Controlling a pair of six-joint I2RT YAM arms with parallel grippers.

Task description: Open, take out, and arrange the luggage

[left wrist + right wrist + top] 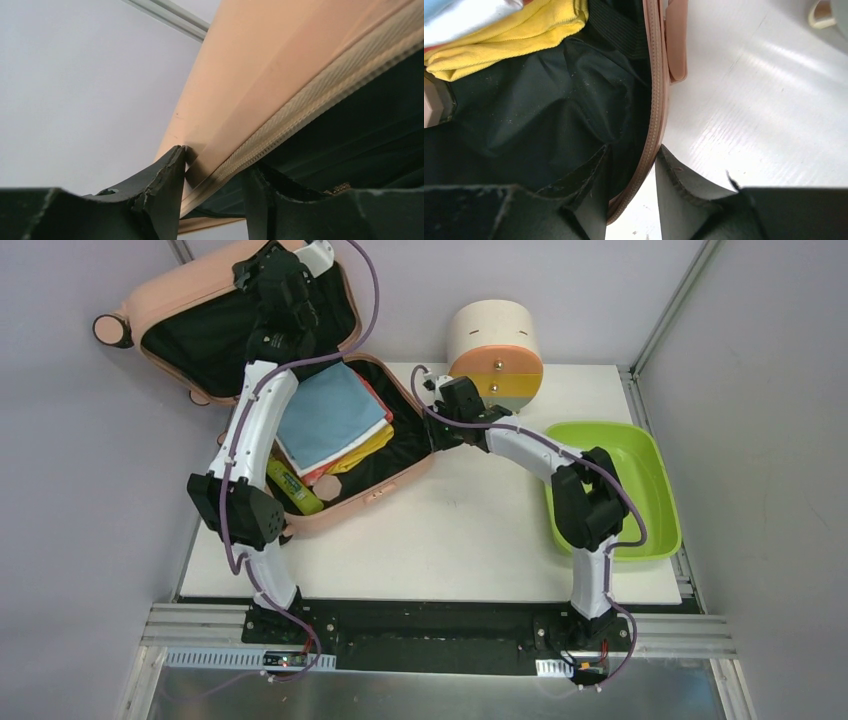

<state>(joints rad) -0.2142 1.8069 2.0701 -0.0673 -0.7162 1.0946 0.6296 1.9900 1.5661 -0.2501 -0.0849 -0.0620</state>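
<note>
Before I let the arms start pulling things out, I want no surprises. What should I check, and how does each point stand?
1. Luggage open: ok. The lid is swung back and the contents are exposed.
2. Left hand holding the lid's rim: ok. It sits on both sides of the rim, in contact.
3. Right hand gripping the lower shell: cannot tell. It straddles the rim, but clamping is unclear.
4. A hand free to pick: not ok. Both are at the rims.
5. Folded cloths reachable: ok. They lie uncovered on top.
</note>
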